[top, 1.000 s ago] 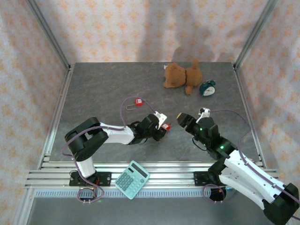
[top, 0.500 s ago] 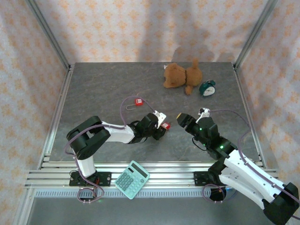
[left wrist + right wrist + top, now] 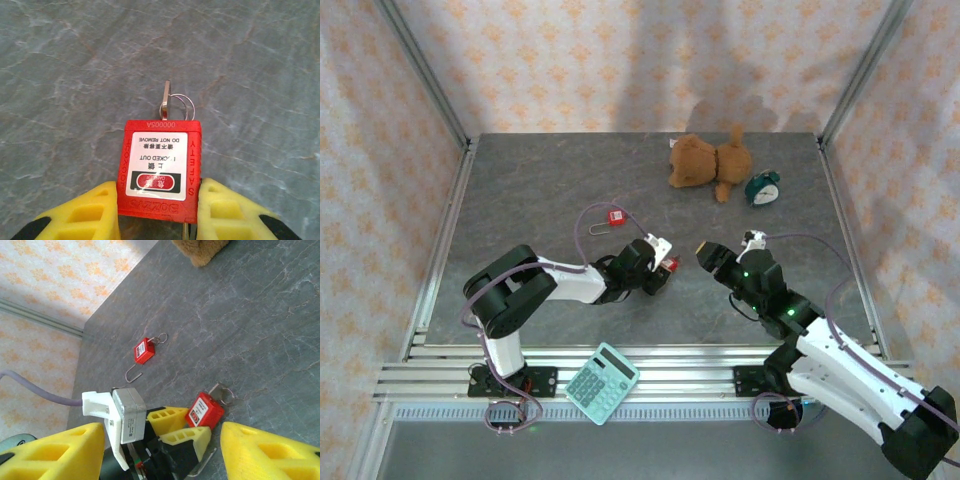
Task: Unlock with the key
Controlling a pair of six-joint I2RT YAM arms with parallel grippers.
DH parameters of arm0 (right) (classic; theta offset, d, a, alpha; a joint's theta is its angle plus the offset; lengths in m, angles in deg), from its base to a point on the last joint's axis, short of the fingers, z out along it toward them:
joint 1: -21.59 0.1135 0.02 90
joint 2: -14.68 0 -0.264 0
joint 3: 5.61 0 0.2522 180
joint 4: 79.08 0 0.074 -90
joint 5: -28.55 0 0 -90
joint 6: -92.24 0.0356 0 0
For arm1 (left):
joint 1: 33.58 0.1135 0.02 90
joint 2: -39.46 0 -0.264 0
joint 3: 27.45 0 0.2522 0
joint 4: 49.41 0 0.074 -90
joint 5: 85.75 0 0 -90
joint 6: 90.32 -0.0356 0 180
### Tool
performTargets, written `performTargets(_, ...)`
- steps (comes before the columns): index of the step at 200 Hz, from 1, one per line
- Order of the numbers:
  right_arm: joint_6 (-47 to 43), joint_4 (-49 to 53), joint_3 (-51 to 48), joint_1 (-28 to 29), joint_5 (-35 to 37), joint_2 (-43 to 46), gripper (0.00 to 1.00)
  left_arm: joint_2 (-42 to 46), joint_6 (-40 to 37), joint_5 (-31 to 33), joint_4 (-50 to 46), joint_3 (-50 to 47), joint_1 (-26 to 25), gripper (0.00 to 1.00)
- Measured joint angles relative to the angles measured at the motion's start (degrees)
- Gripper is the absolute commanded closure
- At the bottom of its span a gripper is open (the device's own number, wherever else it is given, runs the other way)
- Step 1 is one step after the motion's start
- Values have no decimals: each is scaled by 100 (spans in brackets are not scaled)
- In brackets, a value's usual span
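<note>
A calculator (image 3: 602, 382) lies on the near rail. Past it, mid-way across the desk (image 3: 530, 180), the left tool (image 3: 159, 215) is clamped on a red padlock (image 3: 160, 167). A key (image 3: 166, 96) on a ring sticks out of the lock's far end. Just beside it, the right tool (image 3: 708, 258) gapes wide and holds nothing. Farther back lie a second padlock (image 3: 616, 216), a teddy bear (image 3: 708, 162) and a clock (image 3: 762, 188).

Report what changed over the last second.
The left gripper, shut on the red padlock, edged slightly away from the near edge. Nothing grasped or released. The right gripper, open, the second padlock, teddy bear, clock and calculator stayed put.
</note>
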Motion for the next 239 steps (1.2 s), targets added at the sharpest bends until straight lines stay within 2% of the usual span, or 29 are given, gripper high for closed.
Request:
performTargets(15, -2, 0, 0, 0, -2, -33, 38, 0, -61, 216, -50, 9, 39, 72)
performTargets(39, -15, 0, 0, 0, -4, -46, 38, -2, -173, 455, -184, 57, 74, 57)
performTargets(58, -20, 2, 2, 0, -4, -46, 37, -2, -243, 605, -278, 59, 81, 36)
performTargets(69, -17, 11, 2, 0, 0, -46, 37, 0, -310, 699, -350, 66, 81, 12)
performTargets(78, -20, 31, 2, 0, 2, -44, 37, 7, -302, 772, -459, 92, 81, 1)
performTargets(115, -63, 98, 7, 0, 4, -20, 36, 476, -358, 1121, -942, 179, 83, 0)
performTargets(158, -409, 509, 323, -26, 46, 20, 33, 1930, -595, 1582, -1471, 431, 81, 0)
performTargets(162, -472, 590, 400, -26, 48, 31, 31, 2094, -610, 1628, -1499, 435, 81, 0)
performTargets(170, -603, 767, 605, -26, 57, 59, 15, 2402, -638, 1731, -1572, 439, 81, 0)
performTargets(174, -654, 863, 730, -26, 68, 74, 3, 2583, -654, 1794, -1620, 439, 81, 0)
performTargets(176, -726, 916, 813, -26, 72, 79, 0, 2677, -658, 1834, -1652, 439, 81, 0)
performTargets(208, -1034, 1351, 2087, -26, 420, 109, 1, 3891, -767, 2267, -2127, 433, 83, 0)
performTargets(239, -1202, 1600, 2522, -26, 1241, -72, 1, 4935, -804, 2734, -2234, -101, 79, 0)
